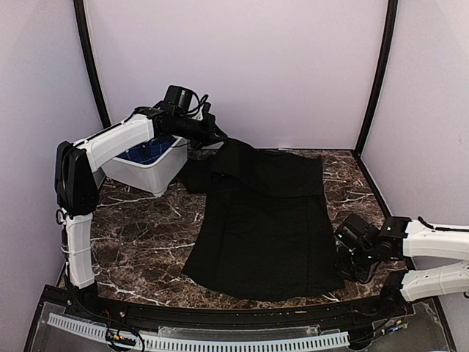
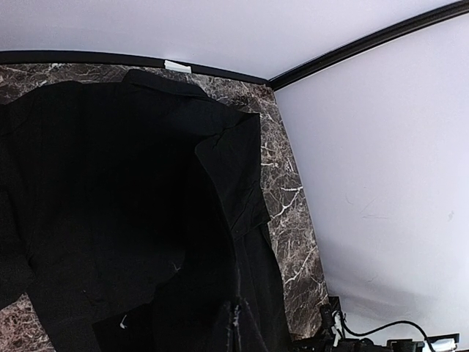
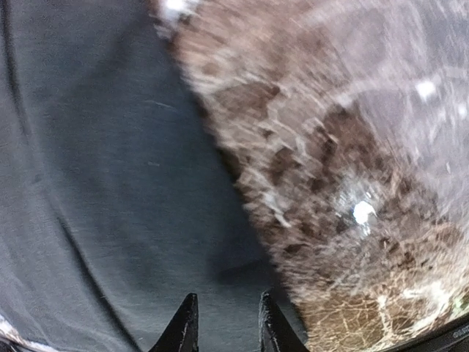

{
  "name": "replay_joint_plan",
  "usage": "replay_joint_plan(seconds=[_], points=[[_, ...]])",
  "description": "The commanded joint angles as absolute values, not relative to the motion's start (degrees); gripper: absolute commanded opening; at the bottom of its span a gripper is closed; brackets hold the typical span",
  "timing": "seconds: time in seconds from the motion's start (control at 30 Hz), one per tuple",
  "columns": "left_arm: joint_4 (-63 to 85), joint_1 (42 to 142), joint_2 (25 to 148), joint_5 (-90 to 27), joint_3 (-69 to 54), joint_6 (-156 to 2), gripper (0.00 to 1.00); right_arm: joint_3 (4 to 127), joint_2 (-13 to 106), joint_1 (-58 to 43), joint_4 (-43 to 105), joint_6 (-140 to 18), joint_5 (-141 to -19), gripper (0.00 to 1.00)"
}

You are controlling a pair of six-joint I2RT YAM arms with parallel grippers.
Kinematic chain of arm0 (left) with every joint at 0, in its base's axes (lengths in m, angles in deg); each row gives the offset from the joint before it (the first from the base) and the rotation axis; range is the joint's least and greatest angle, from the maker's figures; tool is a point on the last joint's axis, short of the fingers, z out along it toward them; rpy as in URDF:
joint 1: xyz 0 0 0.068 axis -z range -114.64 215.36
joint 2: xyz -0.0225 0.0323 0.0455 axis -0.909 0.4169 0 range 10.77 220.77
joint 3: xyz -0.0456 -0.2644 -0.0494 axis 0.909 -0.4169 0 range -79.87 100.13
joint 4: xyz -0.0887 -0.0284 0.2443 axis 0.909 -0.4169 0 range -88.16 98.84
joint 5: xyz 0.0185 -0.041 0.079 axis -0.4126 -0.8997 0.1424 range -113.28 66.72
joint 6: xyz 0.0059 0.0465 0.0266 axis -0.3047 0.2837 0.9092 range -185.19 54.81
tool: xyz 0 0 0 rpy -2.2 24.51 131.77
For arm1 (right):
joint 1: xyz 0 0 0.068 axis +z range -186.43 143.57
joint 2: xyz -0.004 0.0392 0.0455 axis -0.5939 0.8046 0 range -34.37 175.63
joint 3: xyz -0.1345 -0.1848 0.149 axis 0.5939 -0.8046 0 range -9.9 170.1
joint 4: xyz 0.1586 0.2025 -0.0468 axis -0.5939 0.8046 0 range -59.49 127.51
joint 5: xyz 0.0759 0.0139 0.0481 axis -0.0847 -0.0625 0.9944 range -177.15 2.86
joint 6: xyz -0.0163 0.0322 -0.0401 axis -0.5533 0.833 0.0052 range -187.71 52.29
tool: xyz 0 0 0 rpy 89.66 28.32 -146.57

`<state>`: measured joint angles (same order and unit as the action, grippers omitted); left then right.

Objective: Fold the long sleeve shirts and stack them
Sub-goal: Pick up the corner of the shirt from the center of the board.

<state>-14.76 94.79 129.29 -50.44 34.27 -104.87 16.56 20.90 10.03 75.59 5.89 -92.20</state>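
Right gripper (image 3: 228, 296) over black shirt (image 1: 264, 220): flat, far corner seemingly raised.

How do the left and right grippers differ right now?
The left gripper is raised at the far left corner of the black cloth shirt and shut on it. The right gripper sits low at the shirt's near right edge, jaws apart over the cloth. Both are at that shirt.

Shirt (image 1: 264, 220) flat on table (image 1: 139, 235), tub (image 1: 150, 176) behind-left of it, right end effector (image 3: 228, 304) at shirt's near-right corner
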Motion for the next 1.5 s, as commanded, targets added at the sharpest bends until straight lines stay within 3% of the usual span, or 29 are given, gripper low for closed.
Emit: replay_joint_plan(seconds=[0.0, 0.13, 0.3, 0.5, 0.87, 0.93, 1.37, 1.47], points=[[-14.46, 94.99, 128.46, -50.97, 35.16, -104.69, 0.00, 13.39, 19.48, 11.89, 76.39, 14.47, -93.50, 0.26], [-14.73, 94.94, 128.39, -51.35, 35.47, -104.29, 0.00, 9.74, 15.69, 12.60, 75.70, 20.55, -94.00, 0.34], [-14.26, 94.98, 128.45, -52.02, 35.20, -104.23, 0.00, 7.95, 12.23, 12.79, 75.91, 23.55, -93.99, 0.36], [-14.07, 94.98, 128.37, -52.50, 35.27, -104.25, 0.00, 12.67, 9.51, 12.79, 80.44, 23.08, -94.24, 0.43], [-12.83, 94.98, 127.67, -53.19, 33.55, -104.18, 0.00, 17.66, 25.90, 12.74, 80.91, 17.00, -93.50, 0.49], [-12.66, 94.98, 127.45, -53.19, 33.21, -104.21, 0.00, 17.27, 27.38, 12.78, 80.40, 16.75, -92.63, 0.45], [-10.01, 94.98, 127.06, -53.02, 33.75, -104.64, 0.00, 20.55, 26.23, 12.79, 79.41, 13.90, -93.97, 0.02], [-8.83, 94.98, 127.05, -52.91, 34.74, -104.64, 0.00, 22.97, 27.12, 12.79, 80.28, 11.66, -96.21, 0.00]])
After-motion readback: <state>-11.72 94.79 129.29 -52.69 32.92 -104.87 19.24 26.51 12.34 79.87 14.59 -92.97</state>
